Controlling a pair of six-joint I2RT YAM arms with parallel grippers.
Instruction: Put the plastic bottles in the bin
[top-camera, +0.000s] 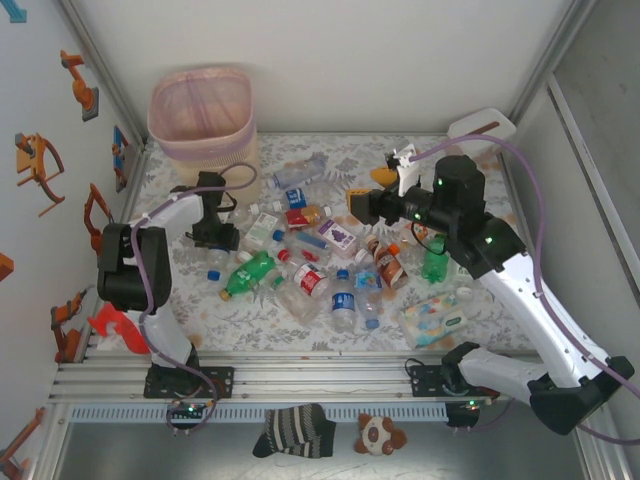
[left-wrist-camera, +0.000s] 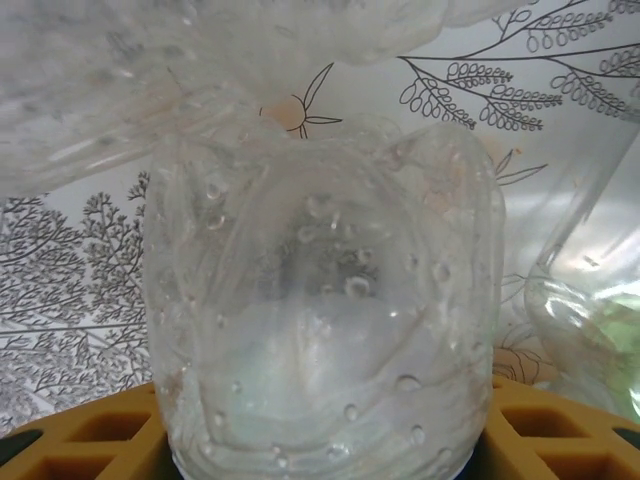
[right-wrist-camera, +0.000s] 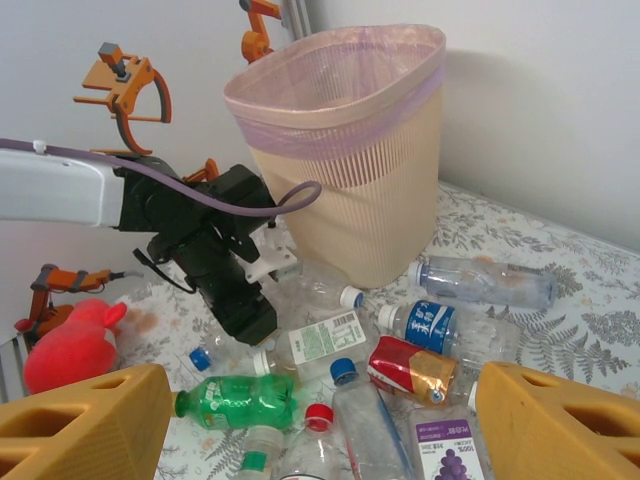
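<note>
The left gripper (top-camera: 215, 238) at centre left straddles a clear bottle (left-wrist-camera: 320, 300) bound for the bin (top-camera: 200, 115), grip unclear, while the right gripper (right-wrist-camera: 325, 420) hangs open.

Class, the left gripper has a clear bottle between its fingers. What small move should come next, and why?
Probably close the left gripper firmly on the clear bottle: it already sits between the yellow fingers, and a secure grip should come before lifting toward the bin.
</note>
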